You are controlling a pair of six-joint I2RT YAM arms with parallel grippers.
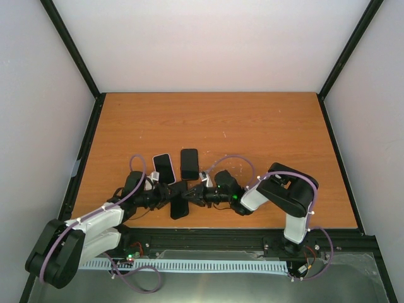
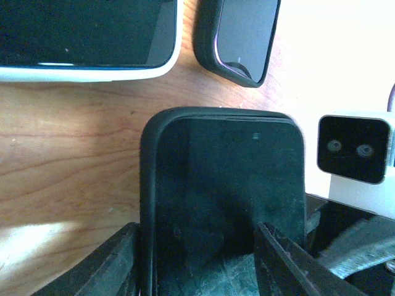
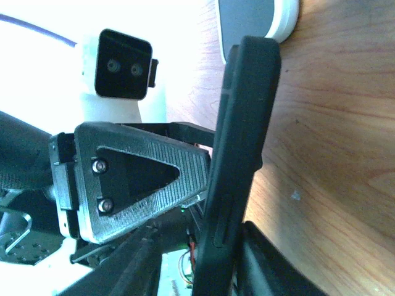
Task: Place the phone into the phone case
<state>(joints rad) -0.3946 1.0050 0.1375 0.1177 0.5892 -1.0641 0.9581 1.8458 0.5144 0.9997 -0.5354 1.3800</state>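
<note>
now right fingers clamp the phone case, lengthwise near-to-far; left fingers flank it, grip unclear.

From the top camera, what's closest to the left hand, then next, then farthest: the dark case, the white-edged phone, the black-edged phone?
1. The dark case, right at the left hand.
2. The white-edged phone, just beyond the hand.
3. The black-edged phone, beyond and to the right.

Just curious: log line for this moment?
left gripper: part open around case | right gripper: shut on case | white phone, black phone: on table
</note>
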